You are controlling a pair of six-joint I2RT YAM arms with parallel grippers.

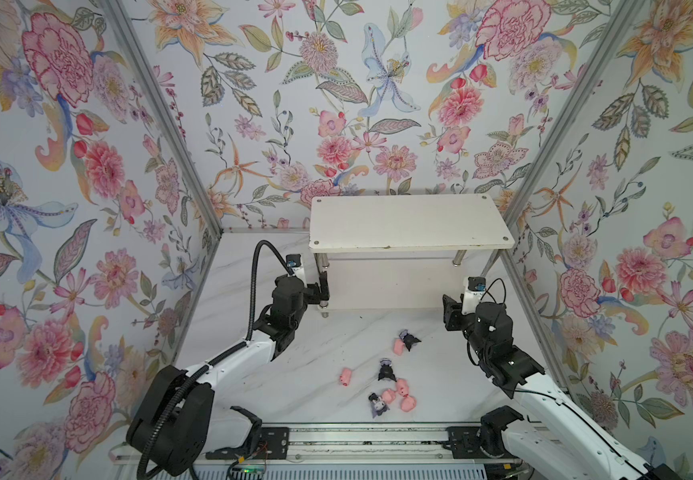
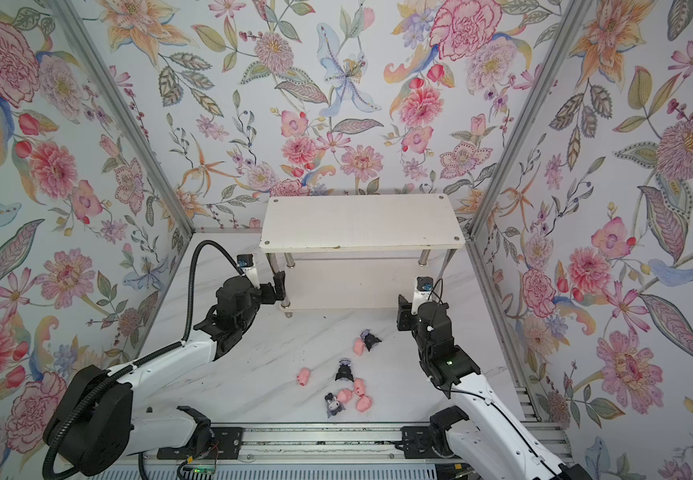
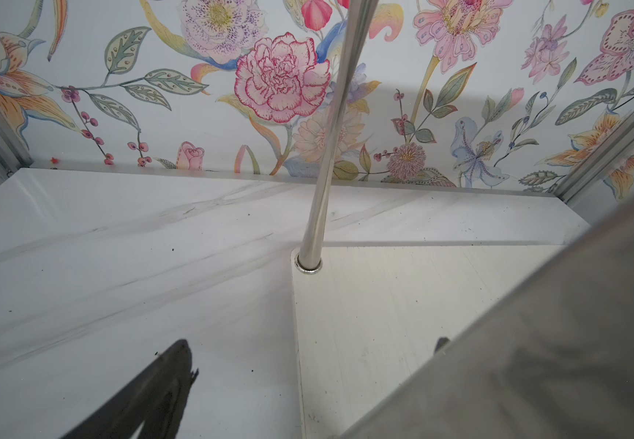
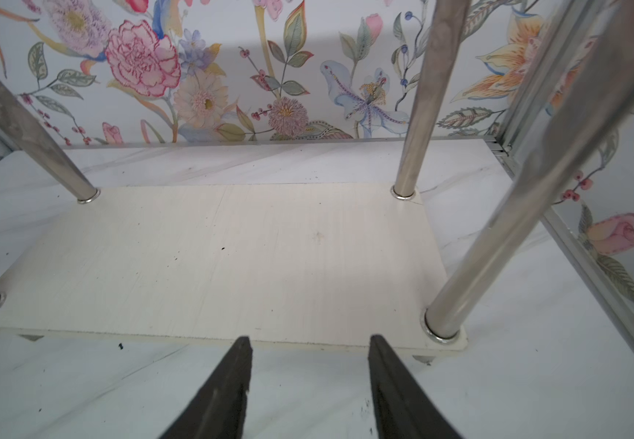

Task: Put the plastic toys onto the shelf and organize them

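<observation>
The plastic toys lie loose on the marble floor in both top views. One pink pig (image 1: 398,345) touches a dark figurine (image 1: 410,339), another pig (image 1: 345,376) lies alone, and a cluster of pigs (image 2: 359,397) and figurines (image 2: 342,370) sits nearer the front. The shelf (image 1: 407,222) stands at the back with both boards bare. My left gripper (image 1: 321,293) (image 3: 311,342) is open at the shelf's front-left leg (image 3: 535,342), which hides most of one finger. My right gripper (image 1: 452,311) (image 4: 309,342) is open and empty, just before the lower board (image 4: 231,258).
Floral walls with metal corner posts (image 1: 162,116) close in the floor on three sides. A rail (image 1: 357,440) carrying both arm bases runs along the front. The shelf's chrome legs (image 4: 418,114) stand at the lower board's corners.
</observation>
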